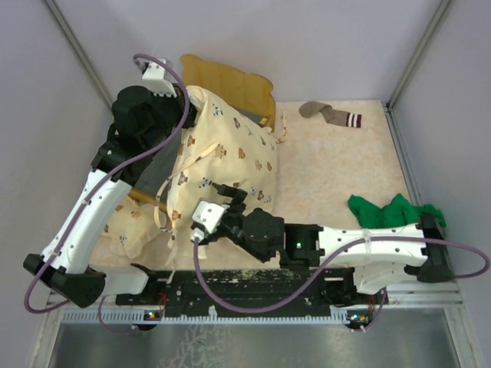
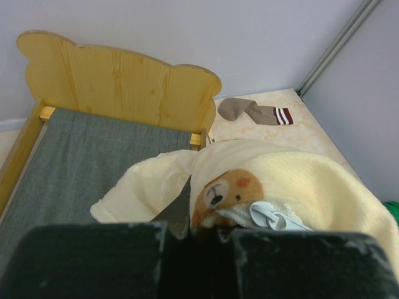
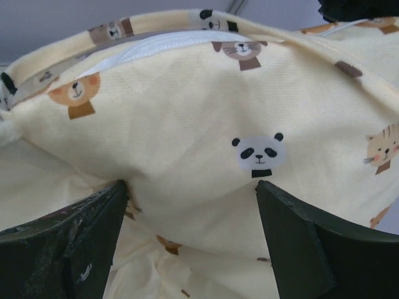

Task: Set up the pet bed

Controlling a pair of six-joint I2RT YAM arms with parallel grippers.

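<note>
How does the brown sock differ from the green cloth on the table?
The sock is grey-brown with a dark red and white striped cuff; the green cloth is plain bright green. The sock lies flat and stretched out at the far side; the green cloth lies bunched up, nearer the front edge. Both rest on the table, to the right of the pet bed.

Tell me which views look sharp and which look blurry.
Top external: even light, sharp throughout. Left wrist: pet bed and sock crisp, left hand a dark blur. Right wrist: quilt print sharp, right hand dark, slightly soft.
</note>
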